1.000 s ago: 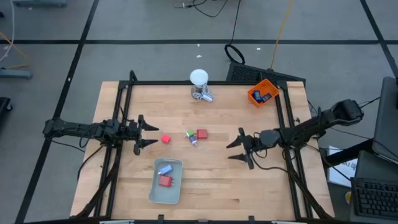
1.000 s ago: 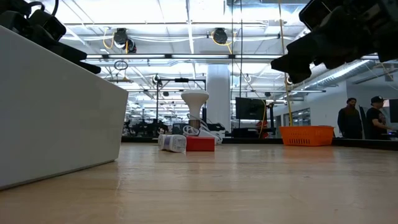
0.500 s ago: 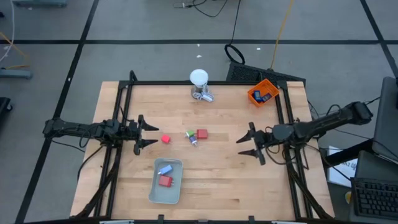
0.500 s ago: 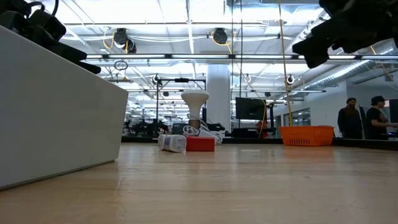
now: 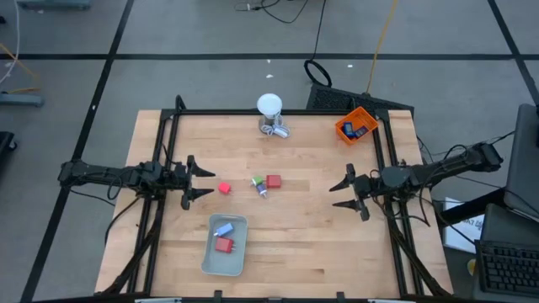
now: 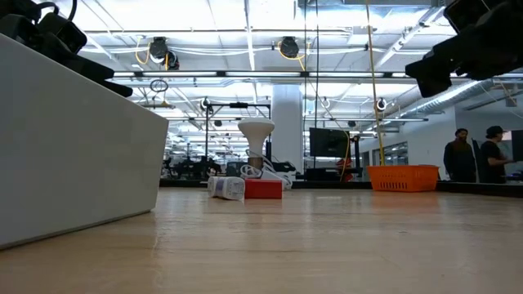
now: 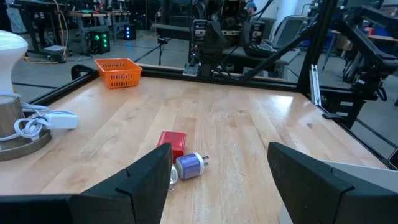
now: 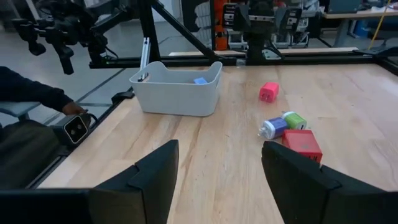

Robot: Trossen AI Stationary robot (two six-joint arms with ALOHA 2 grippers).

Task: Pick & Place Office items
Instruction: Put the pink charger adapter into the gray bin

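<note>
Both hands, left and right, held spread and empty over the planked wood desk; boxy red block lies between them.

Mid-bench: small red block lying left, larger red block right, green-and-white piece touching it. In grey tray: light-blue piece, red block. In orange bin, far right: blue-faced pieces.
</note>
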